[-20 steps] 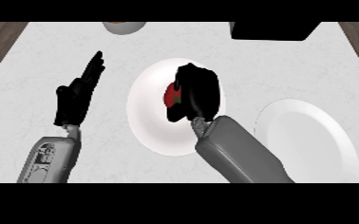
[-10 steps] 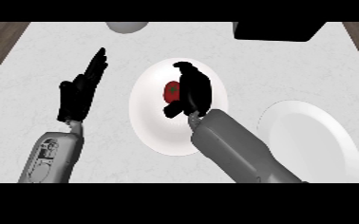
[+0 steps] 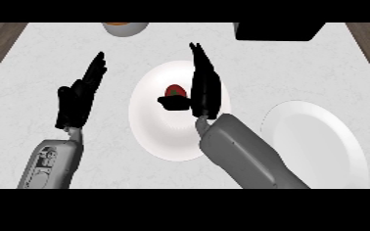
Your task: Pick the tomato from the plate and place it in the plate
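Note:
A red tomato [image 3: 174, 90] lies on the white plate [image 3: 160, 127] at the counter's middle. My right hand [image 3: 203, 89] stands over that plate just right of the tomato, fingers straight and pointing away, thumb reaching under the tomato's near side; it is open. A second white plate [image 3: 314, 139] sits to the right, with nothing on it. My left hand [image 3: 78, 98] rests open at the left, fingers up, apart from both plates.
A grey bowl [image 3: 125, 28] with an orange inside stands at the back left. A black box [image 3: 278, 31] sits at the back right. The counter's wooden edges [image 3: 9, 34] show at the far corners.
My right hand, curled over the tomato a second ago, has straightened its fingers, and the tomato now shows beside it. The left hand has barely shifted.

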`<action>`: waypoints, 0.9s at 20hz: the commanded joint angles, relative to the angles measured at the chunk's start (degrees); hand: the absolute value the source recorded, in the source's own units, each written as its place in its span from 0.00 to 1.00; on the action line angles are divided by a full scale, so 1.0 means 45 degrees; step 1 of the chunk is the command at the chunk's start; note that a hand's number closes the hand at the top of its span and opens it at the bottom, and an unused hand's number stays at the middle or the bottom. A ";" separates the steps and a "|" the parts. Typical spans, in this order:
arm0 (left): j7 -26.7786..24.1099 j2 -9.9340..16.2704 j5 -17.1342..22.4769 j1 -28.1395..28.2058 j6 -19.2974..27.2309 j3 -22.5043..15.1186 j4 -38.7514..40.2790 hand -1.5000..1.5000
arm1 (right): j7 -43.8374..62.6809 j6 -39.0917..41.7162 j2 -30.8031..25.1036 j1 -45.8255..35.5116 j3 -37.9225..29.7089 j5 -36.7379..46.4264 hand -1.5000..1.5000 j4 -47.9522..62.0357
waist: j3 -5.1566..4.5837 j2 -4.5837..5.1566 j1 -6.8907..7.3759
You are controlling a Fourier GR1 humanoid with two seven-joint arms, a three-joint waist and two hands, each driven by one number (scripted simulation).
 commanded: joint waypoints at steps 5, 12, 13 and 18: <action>0.0177 0.0471 0.0200 0.0309 -0.0144 0.0579 -0.0155 0.50 | 0.0627 -0.1296 -0.1449 0.2984 -0.1033 0.0692 0.00 -0.4126 | -0.0013 -0.0137 -0.0563; 0.1153 0.0121 0.0049 0.1058 -0.0044 0.0014 -0.2107 0.50 | -0.1483 -0.0426 -0.4429 0.7710 -0.1654 -0.1208 0.00 -0.8710 | 0.0004 -0.0113 -0.0339; 0.0843 0.0420 0.0229 0.0528 -0.0451 0.0315 -0.1266 0.50 | -0.1594 0.0140 -0.4820 0.7826 -0.2090 -0.1758 0.00 -0.9227 | -0.0003 -0.0070 -0.0357; 0.0140 0.0005 0.0134 0.0190 -0.0142 0.0520 -0.0175 0.50 | -0.3907 0.1079 -0.5787 0.9631 -0.3379 -0.3593 0.00 -0.9736 | -0.0002 -0.0029 -0.0324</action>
